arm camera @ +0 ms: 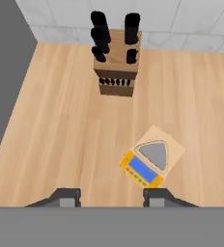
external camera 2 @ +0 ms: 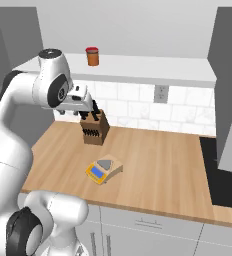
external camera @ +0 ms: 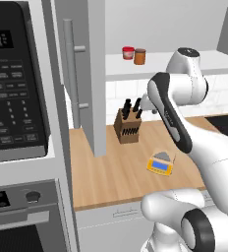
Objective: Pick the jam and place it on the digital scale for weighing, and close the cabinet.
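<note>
The jam (external camera: 140,56), a small jar with orange-brown contents under a dark lid, stands upright on the pale inner shelf (external camera: 185,64) of the cabinet, just beside a shorter red jar (external camera: 128,52) that seems to touch it or nearly so. In the right base view the jam (external camera 2: 93,58) hides most of the red one, whose lid peeks over it. By its look it is a rigid glass or plastic cylinder: light, stiff, smooth-sided and likely slippery, and breakable if dropped from shelf height. The best hold is probably across the middle of the body, below the lid, coming in from the side away from the red jar so the fingers do not knock it.

The cabinet door (external camera: 89,74) with its long silver bar handle (external camera: 70,69) stands swung open over the counter (external camera: 116,172). Below, well apart from the shelf, the digital scale (arm camera: 147,164) lies flat on the counter, its grey plate bare and blue display towards the counter's front edge. A wooden knife block (arm camera: 115,62) stands behind it near the tiled wall.

The hand (arm camera: 112,195) hangs over the counter, looking down at the scale, holding nothing; its fingertips (arm camera: 65,197) stand well apart with bare counter between them. A black microwave (external camera: 15,83) sits at the far left.
</note>
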Motion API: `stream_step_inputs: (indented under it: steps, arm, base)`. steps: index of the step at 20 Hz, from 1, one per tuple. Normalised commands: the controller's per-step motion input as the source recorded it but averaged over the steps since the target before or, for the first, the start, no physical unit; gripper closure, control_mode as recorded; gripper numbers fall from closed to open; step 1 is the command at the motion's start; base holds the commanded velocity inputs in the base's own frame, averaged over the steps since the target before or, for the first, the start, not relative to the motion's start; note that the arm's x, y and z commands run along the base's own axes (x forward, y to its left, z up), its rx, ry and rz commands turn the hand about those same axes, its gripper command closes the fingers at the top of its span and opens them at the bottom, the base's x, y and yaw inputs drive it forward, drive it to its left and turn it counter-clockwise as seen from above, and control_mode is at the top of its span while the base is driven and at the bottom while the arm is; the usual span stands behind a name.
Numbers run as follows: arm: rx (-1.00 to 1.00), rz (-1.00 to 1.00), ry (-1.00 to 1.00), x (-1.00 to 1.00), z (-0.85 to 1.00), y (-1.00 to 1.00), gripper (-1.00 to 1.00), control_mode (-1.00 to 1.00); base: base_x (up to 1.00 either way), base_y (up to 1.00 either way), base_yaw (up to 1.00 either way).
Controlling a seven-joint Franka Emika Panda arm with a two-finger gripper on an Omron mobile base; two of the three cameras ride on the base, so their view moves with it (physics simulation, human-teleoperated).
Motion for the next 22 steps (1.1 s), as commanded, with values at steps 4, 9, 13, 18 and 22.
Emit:
stream_step_inputs:
  steps: [4,9,13,18,22]
  arm:
    - [0.0,0.0,-0.11,-0.25,0.0,0.0,-1.0,-1.0]
    - [0.0,0.0,0.04,-0.31,-0.07,0.0,-1.0,-1.0]
    - [0.0,0.0,-0.09,-0.52,0.02,-0.05,-1.0,-1.0]
    - [0.0,0.0,-0.32,-0.52,0.51,-0.04,-1.0,-1.0]
    - [0.0,0.0,-0.33,-0.34,0.7,-0.05,-1.0,-1.0]
  base:
    - [0.0,0.0,0.0]
    - [0.0,0.0,0.0]
    - [0.0,0.0,0.0]
    - [0.0,0.0,0.0]
    - [0.0,0.0,0.0]
